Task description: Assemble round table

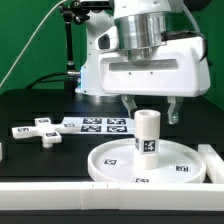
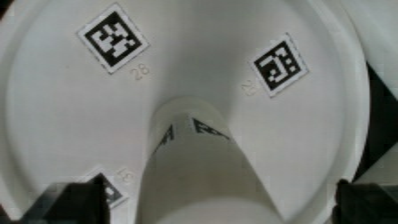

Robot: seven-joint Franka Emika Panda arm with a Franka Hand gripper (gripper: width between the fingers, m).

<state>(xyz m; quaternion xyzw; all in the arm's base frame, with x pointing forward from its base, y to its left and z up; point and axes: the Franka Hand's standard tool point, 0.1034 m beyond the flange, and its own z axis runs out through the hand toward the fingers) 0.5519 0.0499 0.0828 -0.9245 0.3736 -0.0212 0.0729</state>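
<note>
The round disc (image 1: 112,160) lies flat on the black table at the front, rim up, with tags on it. The short cylindrical leg (image 1: 147,133) stands upright at its middle. My gripper (image 1: 150,106) hangs just above the leg's top, open, one finger (image 1: 128,103) on each side and clear of it. In the wrist view the leg (image 2: 210,150) rises toward the camera from the disc (image 2: 196,50), between my two fingertips (image 2: 80,197); the gripper (image 2: 217,202) holds nothing. The cross-shaped foot piece (image 1: 38,130) lies on the table at the exterior view's left.
The marker board (image 1: 95,125) lies flat behind the disc. The long white border wall (image 1: 50,195) runs along the front and up the exterior view's right side (image 1: 214,165). A black stand (image 1: 68,45) rises at the back left.
</note>
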